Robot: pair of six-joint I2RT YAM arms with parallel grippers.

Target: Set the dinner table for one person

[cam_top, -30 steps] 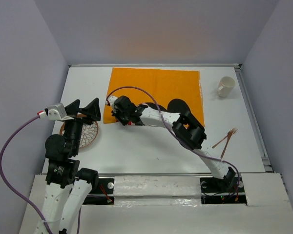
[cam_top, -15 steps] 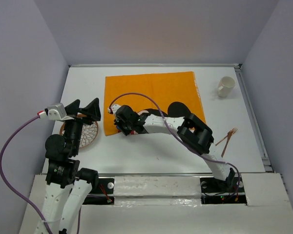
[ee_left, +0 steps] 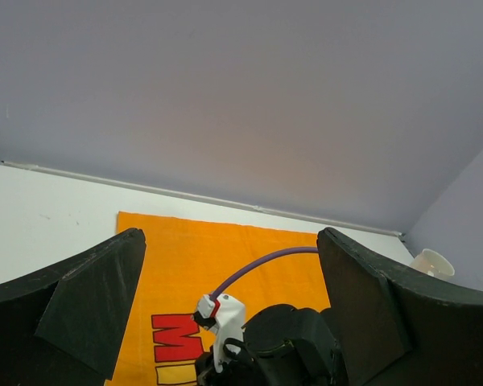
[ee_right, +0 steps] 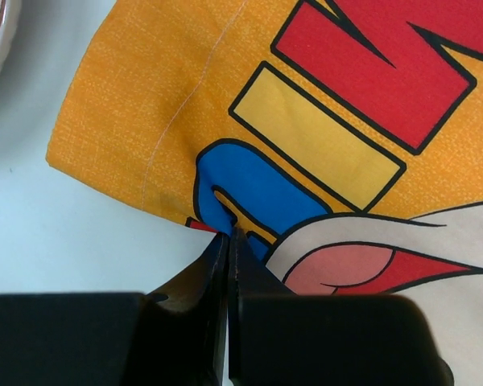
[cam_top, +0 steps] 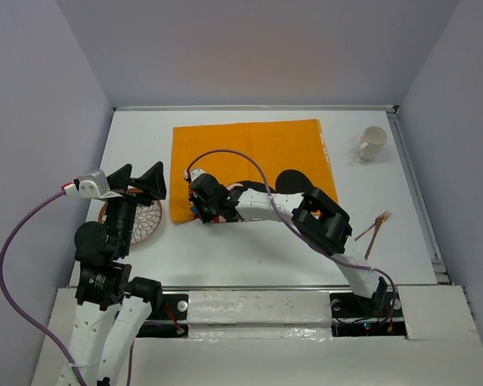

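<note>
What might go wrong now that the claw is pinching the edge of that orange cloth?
1. The right gripper is shut on only a thin fold at the near edge of the orange mat; the cloth may slip out if pulled.
2. The cloth puckers at the pinch, so dragging it might leave it wrinkled or skewed.
3. The patterned plate lies close beside that corner; a leftward pull might nudge it.

1. The mat [ee_right: 145, 96] is woven cloth, matt, with a fine grainy weave and a stitched hem.
2. The counter [cam_top: 249, 257] looks smooth, matt white.
3. The right pincer [ee_right: 228, 241] is matt black plastic.
4. The cup [cam_top: 372, 143] may be glazed ceramic; too small to tell.
</note>
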